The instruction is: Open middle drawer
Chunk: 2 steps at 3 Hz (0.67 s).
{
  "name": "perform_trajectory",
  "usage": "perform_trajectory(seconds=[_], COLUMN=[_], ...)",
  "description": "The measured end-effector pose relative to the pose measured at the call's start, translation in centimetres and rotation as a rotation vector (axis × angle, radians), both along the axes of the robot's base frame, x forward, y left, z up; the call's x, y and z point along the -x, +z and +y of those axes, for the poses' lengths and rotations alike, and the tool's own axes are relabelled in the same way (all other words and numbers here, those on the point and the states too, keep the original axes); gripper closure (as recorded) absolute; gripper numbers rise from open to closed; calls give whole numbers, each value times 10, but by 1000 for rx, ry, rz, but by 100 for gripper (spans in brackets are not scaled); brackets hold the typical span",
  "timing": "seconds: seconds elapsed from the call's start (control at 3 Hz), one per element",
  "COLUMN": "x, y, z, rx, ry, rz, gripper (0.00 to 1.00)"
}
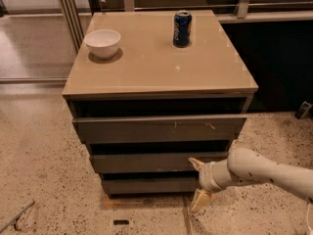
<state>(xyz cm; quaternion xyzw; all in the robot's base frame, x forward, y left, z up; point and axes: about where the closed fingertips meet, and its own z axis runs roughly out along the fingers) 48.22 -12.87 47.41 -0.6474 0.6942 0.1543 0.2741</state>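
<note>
1. The desk (146, 77) has a flat beige top and three dark drawers stacked below it.
2. The middle drawer (146, 162) sits between the scratched top drawer (156, 129) and the bottom drawer (142, 184). Its front stands slightly behind the top drawer's front.
3. The claw (191, 185) is low at the desk's front right, on a pale arm (264, 169) reaching in from the right.
4. The claw is spread wide and grips nothing. Its upper finger (196, 163) overlaps the middle drawer's right end, though contact cannot be judged. Its lower finger (200, 200) points toward the floor (44, 180).
5. On the desk, a white bowl (103, 42) sits at the back left and a blue can (182, 28) stands upright at the back, well apart.
</note>
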Motion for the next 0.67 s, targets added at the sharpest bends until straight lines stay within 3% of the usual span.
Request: perform_trajectory(seconds=[0.67], x=[-34], y=[-13], z=[-7], rx=[-15], ry=[-17], rz=[-62], gripper=[0])
